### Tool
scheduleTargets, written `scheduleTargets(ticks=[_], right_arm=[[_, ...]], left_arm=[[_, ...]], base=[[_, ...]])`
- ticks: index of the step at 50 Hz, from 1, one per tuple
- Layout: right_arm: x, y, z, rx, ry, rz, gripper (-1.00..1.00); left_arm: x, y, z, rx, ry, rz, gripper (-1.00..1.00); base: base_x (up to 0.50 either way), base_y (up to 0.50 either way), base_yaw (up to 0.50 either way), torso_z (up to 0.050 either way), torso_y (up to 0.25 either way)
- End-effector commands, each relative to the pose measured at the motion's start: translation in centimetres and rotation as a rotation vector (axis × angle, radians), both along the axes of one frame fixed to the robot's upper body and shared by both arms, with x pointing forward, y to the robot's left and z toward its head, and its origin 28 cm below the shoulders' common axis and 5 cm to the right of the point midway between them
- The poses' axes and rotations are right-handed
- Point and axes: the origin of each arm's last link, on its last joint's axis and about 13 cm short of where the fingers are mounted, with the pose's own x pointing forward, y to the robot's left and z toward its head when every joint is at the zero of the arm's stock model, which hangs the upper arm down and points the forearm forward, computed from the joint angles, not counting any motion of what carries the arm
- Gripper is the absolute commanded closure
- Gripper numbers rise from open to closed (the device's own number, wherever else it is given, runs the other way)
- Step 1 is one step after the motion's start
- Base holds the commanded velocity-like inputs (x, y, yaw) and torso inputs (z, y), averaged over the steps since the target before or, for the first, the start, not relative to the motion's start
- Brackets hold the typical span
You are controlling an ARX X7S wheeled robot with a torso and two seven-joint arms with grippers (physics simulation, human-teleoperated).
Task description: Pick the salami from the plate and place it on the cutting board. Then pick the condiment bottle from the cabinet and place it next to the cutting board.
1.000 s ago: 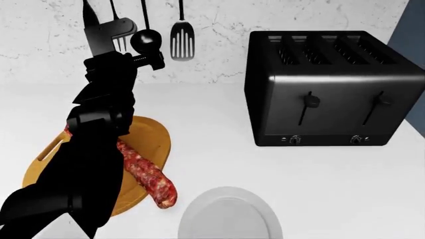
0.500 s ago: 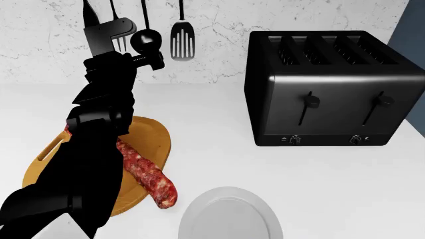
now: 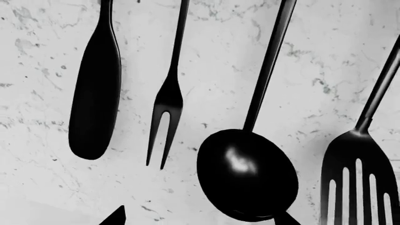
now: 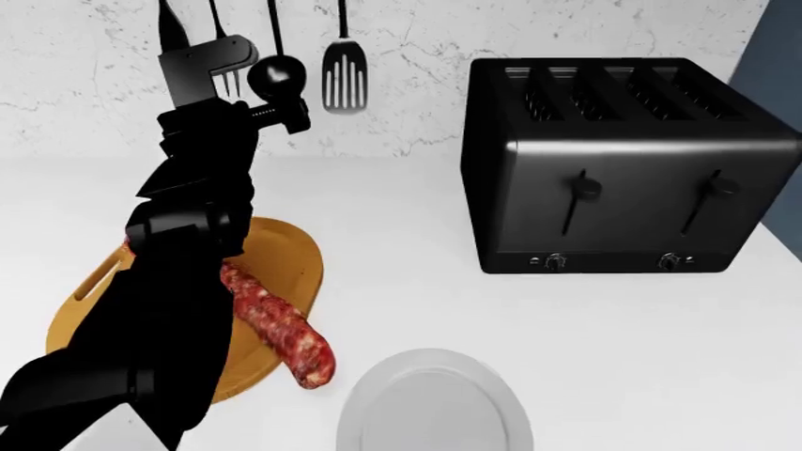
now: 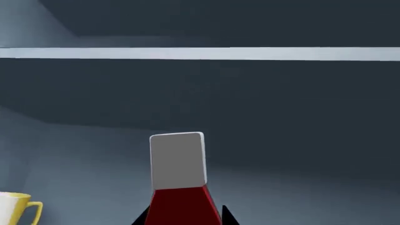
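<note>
The black left arm (image 4: 176, 282) is covering the middle of the rounded tan-orange wooden cutting board (image 4: 282, 258) and the upper stretch of the mottled dark red salami (image 4: 285, 331). The picture edge is cutting off the near rim of the small white round plate (image 4: 433, 404).

In the right wrist view, the red squeeze condiment bottle with white cap (image 5: 179, 180) is showing only cap and shoulder; its body is lying below the frame. The right gripper's fingertips (image 5: 140, 218) are barely showing, so their grip cannot be judged. A yellow-handled white mug (image 5: 18, 208) is being cropped at the corner.
</note>
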Motion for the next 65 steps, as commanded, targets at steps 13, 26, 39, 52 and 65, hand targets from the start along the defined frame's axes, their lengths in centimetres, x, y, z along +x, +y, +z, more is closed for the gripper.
scheduleTargets(ticks=[13,26,39,52,65], right_arm=[[-1.6,0.6,-0.3,-0.063,-0.039,0.079,1.00],[-1.2,0.5,-0.9,-0.068,-0.025,0.074,1.00],[-1.0,0.5,-1.3,-0.080,-0.026,0.066,1.00],[-0.8,0.6,-1.5,-0.088,-0.015,0.063,1.00],[-0.6,0.4,-1.9,-0.073,-0.014,0.073,1.00]], left_arm=[[0.0,0.0,0.0,-0.002,-0.006,-0.002,-1.00],[0.0,0.0,0.0,0.002,-0.004,-0.003,-1.00],[0.0,0.0,-0.1,0.006,-0.004,-0.004,-1.00],[0.0,0.0,-0.1,0.005,-0.005,-0.003,-1.00],[0.0,0.0,-0.1,0.008,-0.006,-0.003,-1.00]], base=[[-0.50,0.00,0.00,0.000,0.000],[-0.44,0.19,0.00,0.000,0.000],[-0.02,0.50,0.00,0.000,0.000],[-0.01,0.50,0.00,0.000,0.000],[-0.09,0.50,0.00,0.000,0.000]])
